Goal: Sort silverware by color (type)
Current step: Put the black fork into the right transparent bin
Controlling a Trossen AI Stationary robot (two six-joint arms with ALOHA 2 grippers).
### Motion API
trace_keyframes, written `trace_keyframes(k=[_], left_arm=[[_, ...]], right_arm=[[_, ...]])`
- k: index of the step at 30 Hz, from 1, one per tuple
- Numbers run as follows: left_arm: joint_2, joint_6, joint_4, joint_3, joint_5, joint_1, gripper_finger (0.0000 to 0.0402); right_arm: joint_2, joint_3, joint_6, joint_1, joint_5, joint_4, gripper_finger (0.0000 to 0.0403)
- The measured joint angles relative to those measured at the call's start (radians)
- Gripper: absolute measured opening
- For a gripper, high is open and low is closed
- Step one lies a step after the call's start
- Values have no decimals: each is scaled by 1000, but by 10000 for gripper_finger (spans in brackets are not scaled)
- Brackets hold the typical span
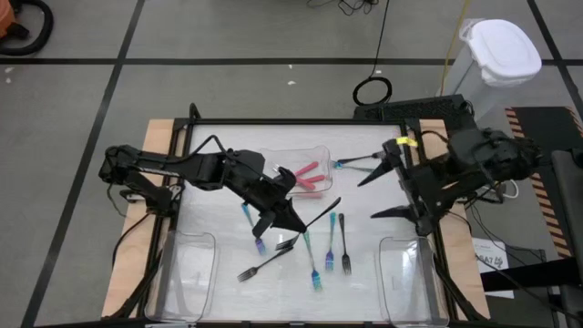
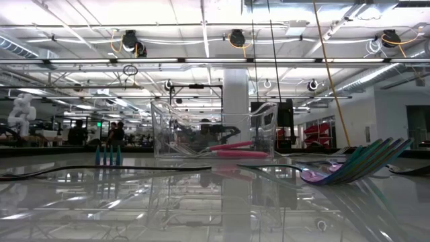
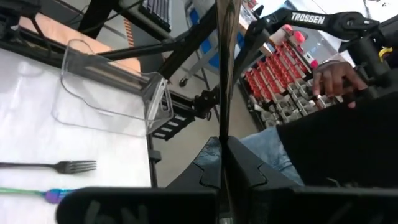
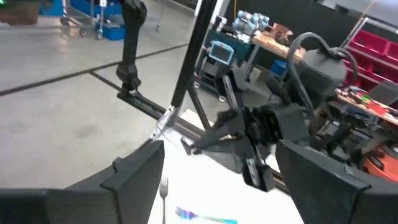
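My left gripper (image 1: 293, 220) hangs over the table's middle, shut on a slim dark grey utensil (image 1: 323, 210) that sticks out toward the right. My right gripper (image 1: 366, 200) hovers open and holding nothing above the table's right half, facing the left one. On the table lie teal-handled forks (image 1: 311, 260) (image 1: 332, 226), dark forks (image 1: 346, 248) (image 1: 264, 264) and a blue-handled piece (image 1: 247, 217). Pink-handled pieces (image 1: 308, 175) lie in the clear far tray (image 1: 273, 157). The low view shows no gripper. My left gripper pinches the dark utensil (image 3: 221, 134) partway along between its two shut fingers. The fingers come nearly level from the table's left, and the utensil lies across their tips, sticking out on both sides. It is lifted clear of the table, one end (image 1: 338, 200) toward my right gripper.
Two clear trays stand at the near edge, one left (image 1: 187, 273) and one right (image 1: 410, 278). A black frame (image 1: 273, 123) borders the table. A person's hand (image 3: 336, 78) shows beyond the table's near side, by red bins.
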Motion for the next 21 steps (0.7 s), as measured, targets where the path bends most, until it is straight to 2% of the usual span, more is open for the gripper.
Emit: trace_keyframes(k=[9, 17, 21], left_arm=[[0, -55, -37, 66, 28, -7, 3], [0, -81, -42, 117, -2, -13, 3], [-1, -81, -58, 119, -2, -13, 3]], right_arm=[[13, 154, -64, 25, 61, -32, 302], [70, 162, -75, 25, 51, -98, 302], [105, 162, -80, 25, 50, -70, 302]])
